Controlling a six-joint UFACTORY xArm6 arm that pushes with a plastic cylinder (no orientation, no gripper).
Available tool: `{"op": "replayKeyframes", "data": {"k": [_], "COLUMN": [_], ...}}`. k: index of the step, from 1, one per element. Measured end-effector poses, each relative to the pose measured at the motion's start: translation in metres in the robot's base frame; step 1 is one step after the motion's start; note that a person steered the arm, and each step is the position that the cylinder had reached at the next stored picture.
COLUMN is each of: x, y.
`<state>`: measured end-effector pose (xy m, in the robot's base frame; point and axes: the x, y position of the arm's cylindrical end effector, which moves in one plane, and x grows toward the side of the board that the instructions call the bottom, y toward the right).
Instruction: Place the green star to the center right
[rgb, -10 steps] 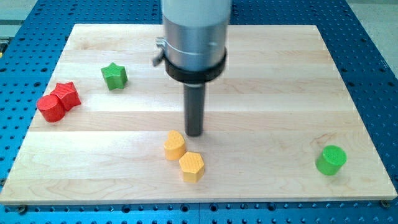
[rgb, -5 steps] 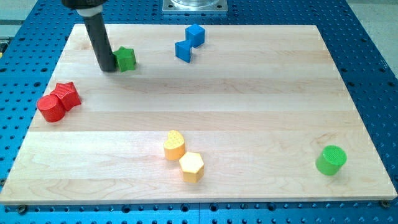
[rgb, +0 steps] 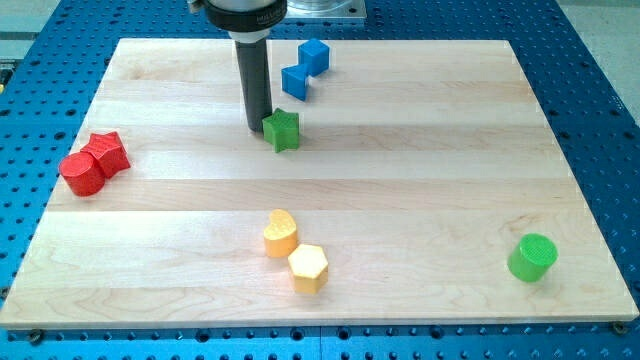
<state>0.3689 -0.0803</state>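
The green star (rgb: 283, 130) lies on the wooden board (rgb: 420, 150), a little left of centre and toward the view's top. My tip (rgb: 258, 126) stands against the star's left side, touching it. The rod rises straight up from there to the view's top edge.
Two blue blocks (rgb: 305, 68) sit just above and right of the star. A red star (rgb: 108, 152) and a red cylinder (rgb: 81, 173) lie at the view's left. A yellow heart (rgb: 281, 233) and a yellow hexagon (rgb: 308, 267) lie at bottom centre. A green cylinder (rgb: 531, 257) sits at bottom right.
My tip went from mid-board to the star's left side, then pushed it right and slightly down, from the upper left to near the blue blocks.
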Motion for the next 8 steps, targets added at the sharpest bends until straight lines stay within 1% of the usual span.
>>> {"op": "replayKeyframes", "data": {"k": [2,3,4,5,6,7,8], "x": [-0.004,-0.003,0.021,0.028,0.045,0.047,0.040], "y": [-0.105,-0.083,-0.012,0.078,0.148,0.102,0.063]}}
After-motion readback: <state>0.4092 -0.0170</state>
